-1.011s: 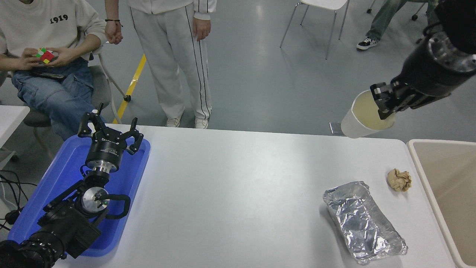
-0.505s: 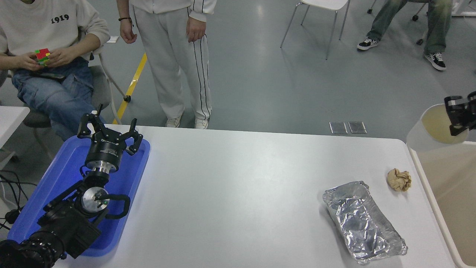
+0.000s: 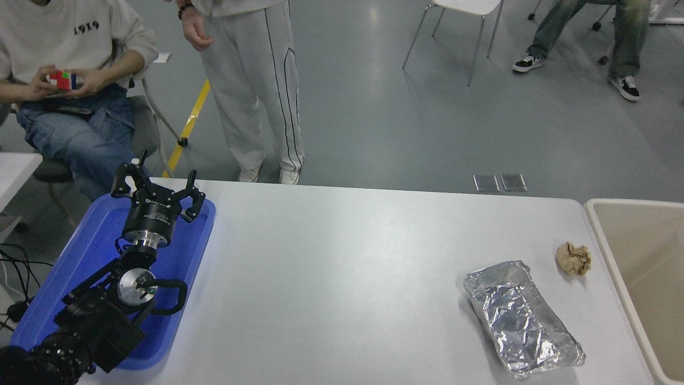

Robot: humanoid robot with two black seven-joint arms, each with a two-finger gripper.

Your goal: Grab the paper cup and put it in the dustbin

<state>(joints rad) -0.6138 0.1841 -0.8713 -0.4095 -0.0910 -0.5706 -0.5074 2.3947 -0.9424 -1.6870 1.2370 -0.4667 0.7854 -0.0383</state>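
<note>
The beige dustbin [image 3: 614, 256] stands at the table's right edge, partly cut off by the picture's right side; what shows of its inside is bare. The paper cup is out of view. My right arm and gripper are out of view too. My left gripper [image 3: 157, 187] is parked at the lower left above the blue tray [image 3: 85, 251], its fingers spread open and empty.
A crumpled brown paper ball [image 3: 573, 258] lies near the dustbin. A silver foil tray [image 3: 521, 318] lies at the front right. A person sits at the far left with a puzzle cube [image 3: 63, 80]; another person stands behind the table.
My right gripper with the paper cup moved right, over the dustbin's far left corner, then left the picture. The standing person shifted a little on the spot.
</note>
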